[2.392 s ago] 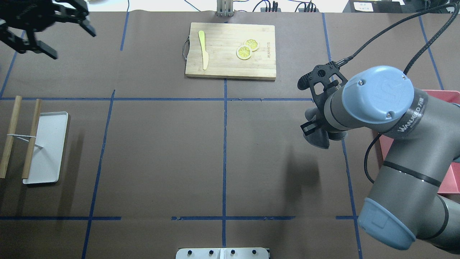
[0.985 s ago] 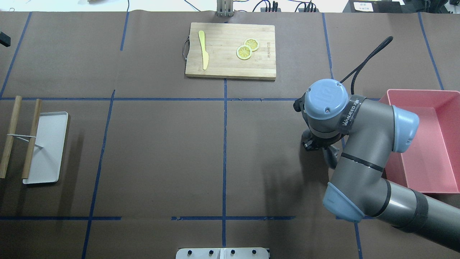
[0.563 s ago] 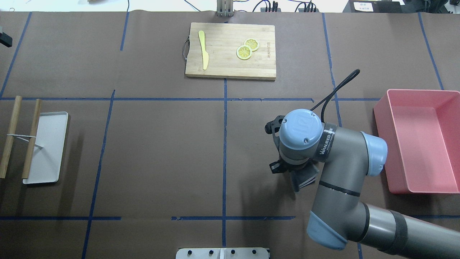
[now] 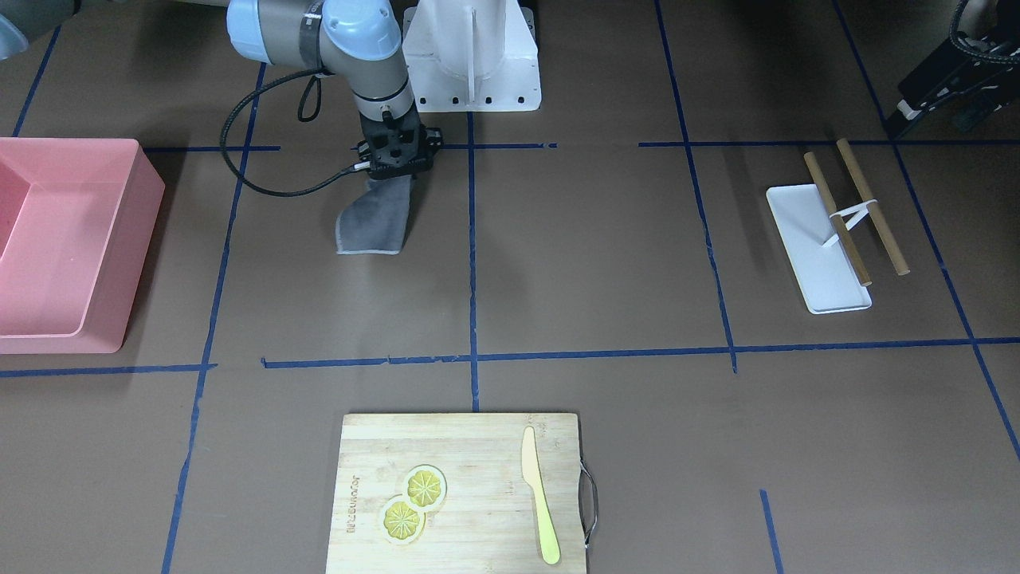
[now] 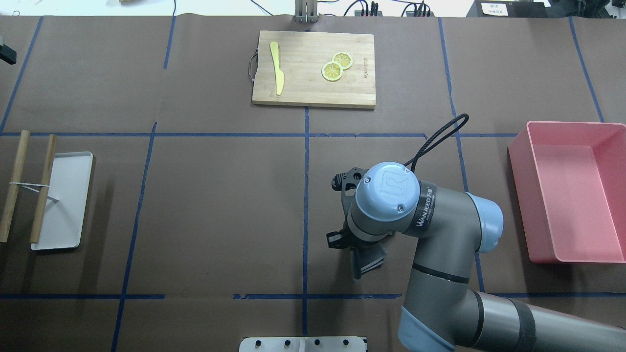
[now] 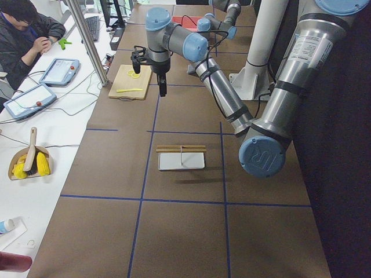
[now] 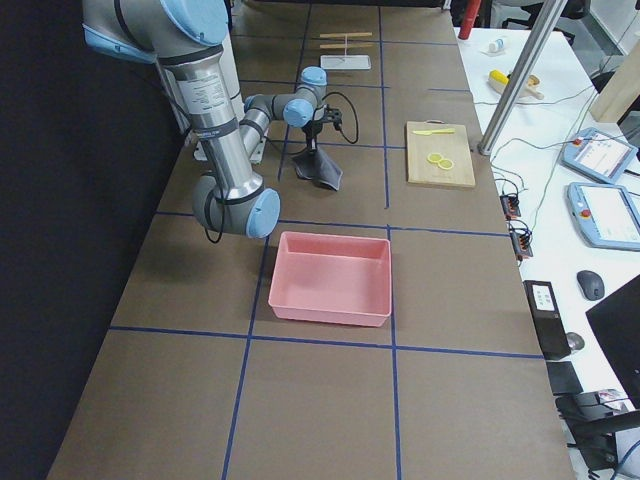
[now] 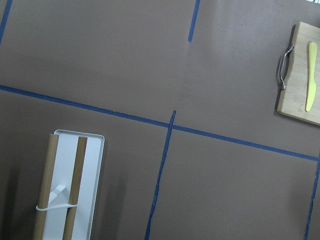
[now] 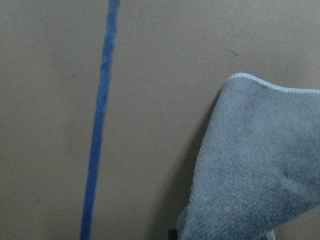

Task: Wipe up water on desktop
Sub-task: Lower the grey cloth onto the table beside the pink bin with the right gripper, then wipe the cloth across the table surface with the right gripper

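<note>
Brown desktop (image 4: 598, 263) under right pincer (image 4: 392, 171), tight around a hanging grey cloth (image 4: 370, 223).

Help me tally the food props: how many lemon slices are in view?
2. One lemon slice and a second lemon slice lie close together on the bamboo cutting board, apart from the yellow knife. No view suggests any hidden ones.

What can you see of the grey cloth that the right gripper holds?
The grey cloth looks like a soft, fleecy rag with a lighter stitched hem. It hangs loosely folded from the right gripper, which is shut on its top end, and drapes down toward the desktop next to a blue tape line. I cannot tell whether its lower edge touches the desktop. Nothing else touches it.
</note>
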